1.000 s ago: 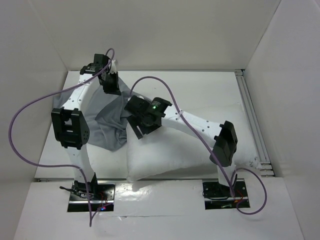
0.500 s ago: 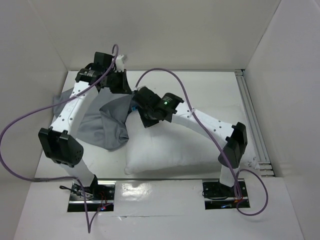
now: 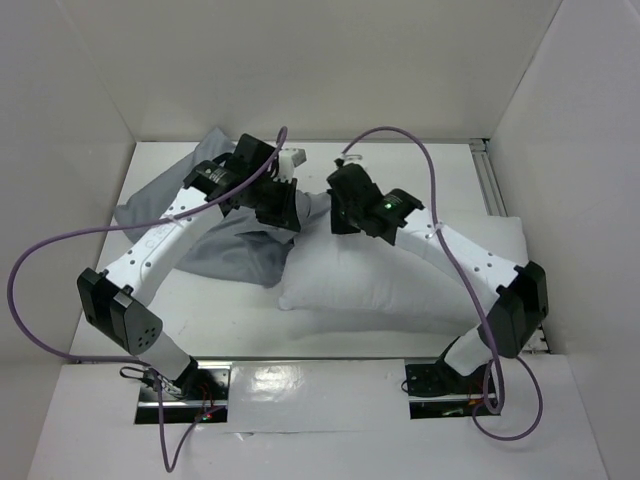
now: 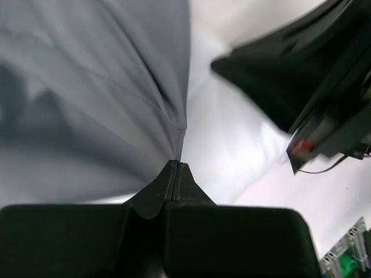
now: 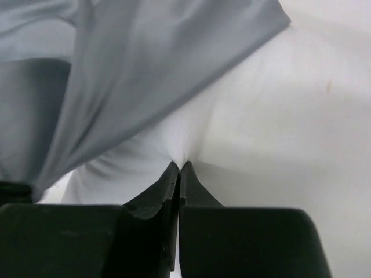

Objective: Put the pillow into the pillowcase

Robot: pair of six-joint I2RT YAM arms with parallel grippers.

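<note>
Our left gripper (image 4: 176,168) is closed tight on a thin edge of the blue-grey pillowcase (image 3: 235,260), which lies bunched at the rear left of the table (image 3: 420,165). Our right gripper (image 5: 179,171) is closed too, pinching a small tuck of the white pillow (image 3: 400,290), which lies across the middle and right, grey cloth draped over its left corner. We judge both holds slight: a pull could slip either, and with one edge held the mouth may collapse
</note>
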